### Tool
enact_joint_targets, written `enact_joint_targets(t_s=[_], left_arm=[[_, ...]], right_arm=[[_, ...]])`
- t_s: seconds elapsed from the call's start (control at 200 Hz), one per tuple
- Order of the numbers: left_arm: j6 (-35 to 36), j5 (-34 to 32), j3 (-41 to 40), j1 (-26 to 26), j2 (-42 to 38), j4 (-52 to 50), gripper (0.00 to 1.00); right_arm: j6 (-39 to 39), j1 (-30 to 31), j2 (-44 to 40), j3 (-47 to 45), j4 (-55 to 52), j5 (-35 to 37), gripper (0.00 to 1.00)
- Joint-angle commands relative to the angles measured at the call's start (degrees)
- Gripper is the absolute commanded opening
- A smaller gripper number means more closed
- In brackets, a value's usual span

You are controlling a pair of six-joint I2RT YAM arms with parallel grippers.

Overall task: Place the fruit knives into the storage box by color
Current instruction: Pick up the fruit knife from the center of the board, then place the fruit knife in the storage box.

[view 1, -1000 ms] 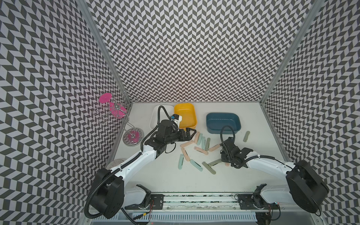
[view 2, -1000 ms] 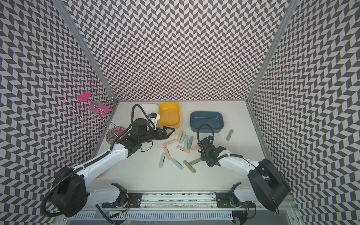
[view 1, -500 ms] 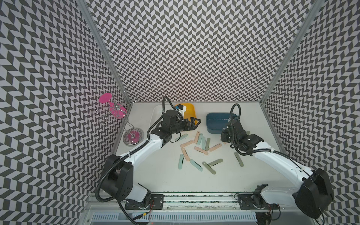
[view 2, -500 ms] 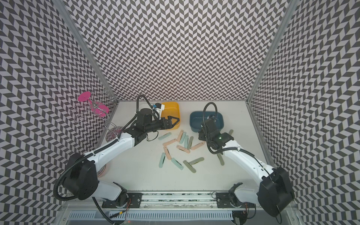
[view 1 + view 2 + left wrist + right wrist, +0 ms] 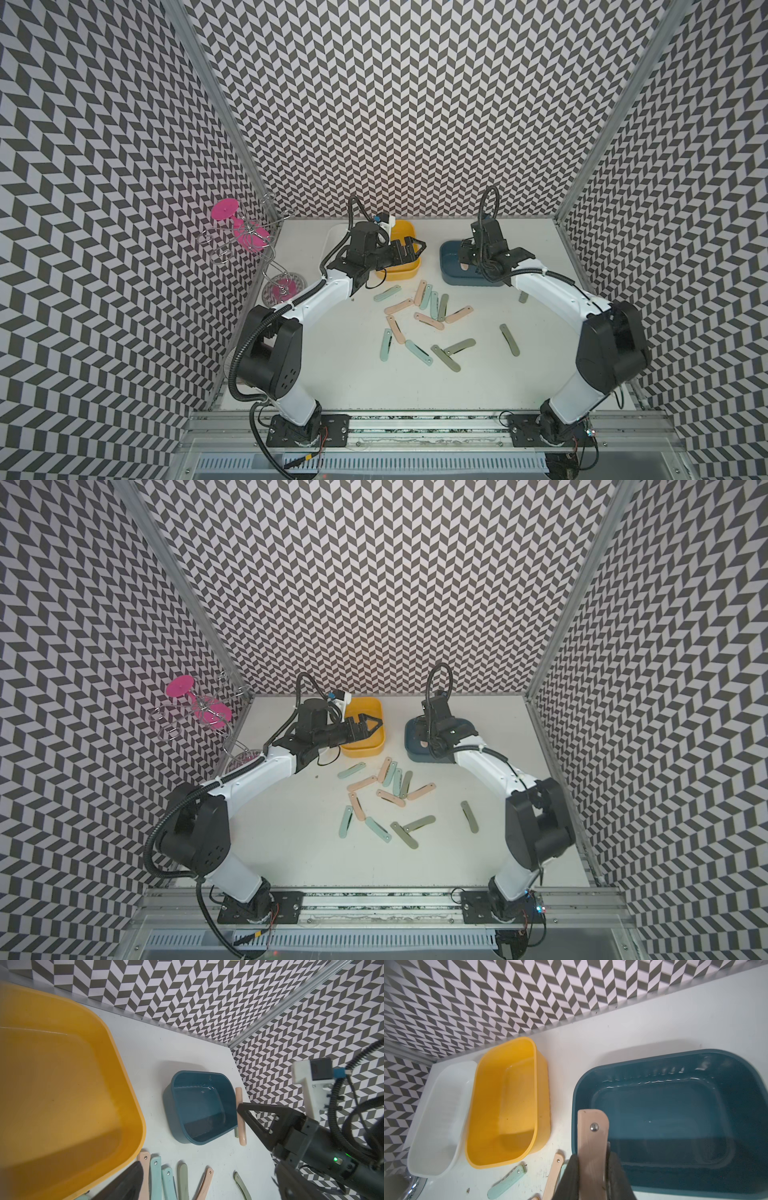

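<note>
A: Right gripper (image 5: 592, 1167), status?
B: Jaws clamped on a peach-pink flat folded fruit knife (image 5: 592, 1136). The rivet end pokes out over the dark blue plastic storage box (image 5: 575, 1093), close to one wall.
A: Left gripper (image 5: 372, 723)?
B: Jaws apart, nothing in them, above the yellow plastic box (image 5: 361, 750).
A: Step?
B: Drop-off, I'd say. Carry the knife further inside past the rim, go lower, then let go. Released here it might clip the rim and bounce out.
A: The other knives (image 5: 428, 321)?
B: Loose on the white table (image 5: 340, 374), pink, mint and grey-green mixed.
</note>
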Motion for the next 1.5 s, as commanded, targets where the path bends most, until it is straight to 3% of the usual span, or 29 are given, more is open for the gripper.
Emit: enact_joint_targets(t_s=[0.0, 0.235, 0.836, 1.202, 1.492], left_arm=[[0.2, 0.9, 2.3, 0.6, 0.3, 0.6, 1.00], [0.5, 0.9, 2.0, 2.1, 0.0, 0.1, 1.00], [0.6, 1.2, 1.3, 2.9, -0.4, 0.1, 1.00], [0.1, 1.1, 1.1, 2.8, -0.7, -0.3, 1.00], [-0.2, 0.5, 1.4, 2.3, -1.3, -2.3, 1.00]], right_arm=[[-1.8, -0.9, 5.1, 4.7, 1.7, -3.8, 0.15], [-2.5, -1.4, 14.1, 8.0, 2.2, -5.4, 0.15], [1.2, -2.3, 24.3, 10.8, 5.3, -8.5, 0.16], [0.9, -2.8, 25.8, 11.2, 5.5, -10.2, 0.28], [0.3, -4.8, 21.2, 10.9, 5.8, -14.4, 0.40]])
